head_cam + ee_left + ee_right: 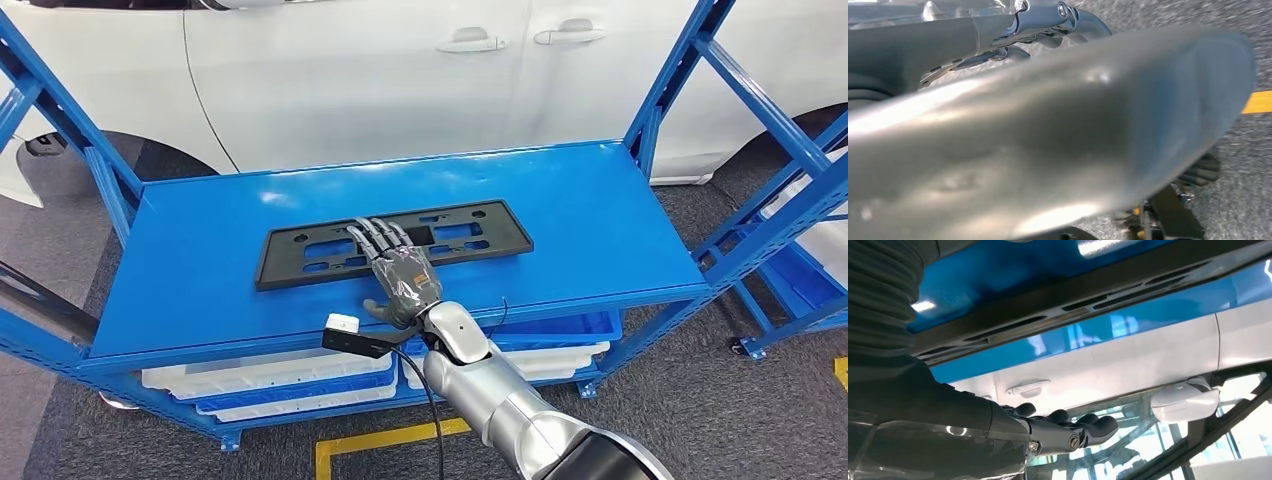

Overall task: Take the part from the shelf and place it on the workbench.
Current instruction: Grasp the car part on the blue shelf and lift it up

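The part (300, 250) is a flat black rectangular plate with cut-outs, lying lengthwise on the blue shelf top (600, 220). My right hand (398, 272) reaches in from the front over the part's middle, fingers straight and spread toward the back, thumb out to the side near the plate's front edge. In the right wrist view the part (1073, 295) runs as a dark strip across the blue surface, and the right hand (1068, 432) hovers a little off it with nothing gripped. My left hand (1048, 30) hangs by my body over the grey floor, holding nothing.
Blue slanted uprights (680, 80) frame the shelf on both sides. A white car (350, 70) stands close behind it. White and blue bins (270, 375) sit on the lower level. A yellow floor line (380, 440) runs in front of the shelf.
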You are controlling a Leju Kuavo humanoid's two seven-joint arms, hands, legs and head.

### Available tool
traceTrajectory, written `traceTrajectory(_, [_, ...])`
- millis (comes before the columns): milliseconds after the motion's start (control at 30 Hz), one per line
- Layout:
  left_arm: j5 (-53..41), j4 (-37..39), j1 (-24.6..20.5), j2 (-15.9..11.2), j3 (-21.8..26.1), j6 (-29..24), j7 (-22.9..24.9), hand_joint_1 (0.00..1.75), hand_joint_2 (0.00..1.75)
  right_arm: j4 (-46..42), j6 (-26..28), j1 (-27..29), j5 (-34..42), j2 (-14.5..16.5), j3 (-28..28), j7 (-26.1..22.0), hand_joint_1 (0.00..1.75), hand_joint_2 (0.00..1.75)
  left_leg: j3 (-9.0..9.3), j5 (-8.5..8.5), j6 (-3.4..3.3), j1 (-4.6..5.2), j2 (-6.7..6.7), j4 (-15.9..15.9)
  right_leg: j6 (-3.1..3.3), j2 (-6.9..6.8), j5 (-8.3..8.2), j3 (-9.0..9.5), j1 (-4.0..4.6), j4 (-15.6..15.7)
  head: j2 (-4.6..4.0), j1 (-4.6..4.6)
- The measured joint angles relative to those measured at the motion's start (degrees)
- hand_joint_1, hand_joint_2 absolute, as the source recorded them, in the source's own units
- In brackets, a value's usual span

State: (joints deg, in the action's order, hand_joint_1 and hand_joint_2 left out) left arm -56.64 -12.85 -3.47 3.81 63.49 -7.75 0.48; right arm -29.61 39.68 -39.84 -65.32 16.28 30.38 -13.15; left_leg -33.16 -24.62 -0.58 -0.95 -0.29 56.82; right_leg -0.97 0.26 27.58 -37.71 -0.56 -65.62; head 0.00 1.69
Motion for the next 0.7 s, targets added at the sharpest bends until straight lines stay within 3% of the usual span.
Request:
traceTrajectory(33, [0.0, 0.0, 0.1, 0.1, 0.1, -0.3, 0.5, 0.00, 0.00, 0.0, 0.0, 0.0, -0.1, 0.0, 0.1, 0.2, 0.00, 1.75, 0.14, -0.20, 0.22, 0.10, -0.04, 0.1, 0.16, -0.04, -1.69, 1.78, 0.06, 3.9, -0.01, 0.01])
traceTrajectory(100, [-0.1, 0.0, 0.2, 0.1, 0.5, -1.0, 1.0, 0.00, 0.00, 0.0, 0.2, -0.1, -0.5, 0.0, 0.5, 0.7, 0.00, 1.75, 0.21, -0.49, 0.78, 0.23, -0.08, 0.3, 0.58, -0.04, -2.83, 3.53, 0.26, 7.9, -0.01, 0.04])
traceTrajectory(233, [0.1, 0.0, 0.5, 0.1, 1.1, -1.3, -0.3, 0.00, 0.00, 0.0, 0.3, -0.2, -1.6, -0.1, 1.2, 1.2, 0.00, 1.75, 0.13, -1.53, 2.17, -0.03, -0.01, 1.2, 1.91, 0.08, -2.92, 3.99, 0.33, 8.6, -0.02, 0.09])
traceTrajectory(300, [0.2, 0.0, 0.4, 0.0, 1.2, -0.9, -1.2, 0.00, 0.00, 0.0, 0.4, -0.2, -2.1, 0.0, 1.6, 1.1, 0.00, 1.75, -2.17, -4.61, 2.59, -0.16, 0.02, 6.5, 2.41, -0.04, -2.97, 4.35, 0.21, 9.0, -0.01, 0.15])
traceTrajectory(367, [0.2, 0.0, 0.5, 0.0, 1.4, -0.6, -1.9, 0.00, 0.00, 0.1, 0.4, -0.1, -2.5, 0.2, 2.0, 1.0, 0.00, 1.75, -5.97, -8.00, 2.87, -0.22, 0.02, 14.5, 2.66, -0.09, -2.85, 4.43, 0.38, 8.9, -0.01, 0.15])
traceTrajectory(400, [0.3, 0.0, 0.5, 0.0, 1.5, -0.6, -2.2, 0.00, 0.00, 0.1, 0.4, 0.0, -2.8, 0.2, 2.3, 0.9, 0.00, 1.75, -7.18, -8.45, 2.92, -0.23, 0.02, 16.8, 2.72, -0.08, -2.77, 4.46, 0.47, 8.9, -0.01, 0.15])
traceTrajectory(433, [0.3, 0.0, 0.5, 0.0, 1.6, -0.6, -2.4, 0.00, 0.00, 0.1, 0.4, 0.0, -3.0, 0.3, 2.5, 0.9, 0.00, 1.75, -7.33, -7.72, 2.90, -0.23, 0.02, 16.9, 2.72, -0.05, -2.67, 4.52, 0.51, 8.8, -0.02, 0.15])
traceTrajectory(500, [0.4, 0.0, 0.5, 0.0, 2.0, -0.5, -2.8, 0.00, 0.00, 0.2, 0.4, 0.0, -3.7, 0.6, 2.9, 1.0, 0.00, 1.75, -4.32, -3.61, 2.62, -0.23, 0.04, 10.2, 2.58, 0.06, -2.36, 4.79, 0.54, 8.6, -0.02, 0.15])
traceTrajectory(567, [0.5, 0.0, 0.4, 0.0, 2.2, -0.5, -3.1, 0.00, 0.00, 0.2, 0.4, -0.1, -4.6, 1.0, 3.4, 1.3, 0.00, 1.75, -0.75, -0.86, 2.14, -0.02, 0.01, 2.8, 2.20, 0.16, -2.06, 4.94, 0.73, 8.3, 0.00, 0.14])
traceTrajectory(600, [0.5, 0.0, 0.3, 0.0, 2.3, -0.5, -3.2, 0.00, 0.00, 0.3, 0.4, -0.1, -5.0, 1.2, 3.6, 1.5, 0.00, 1.75, 0.07, -0.49, 1.89, 0.11, -0.03, 1.0, 1.94, 0.18, -1.98, 4.91, 0.81, 8.3, -0.01, 0.11])
traceTrajectory(700, [0.6, 0.0, 0.4, 0.0, 2.3, -0.5, -3.3, 0.00, 0.00, 0.4, 0.4, -0.1, -5.7, 1.6, 4.1, 1.9, 0.00, 1.75, 0.18, -0.49, 1.03, 0.18, -0.12, 0.4, 1.02, 0.19, -1.84, 4.77, 0.74, 8.1, -0.01, 0.09])
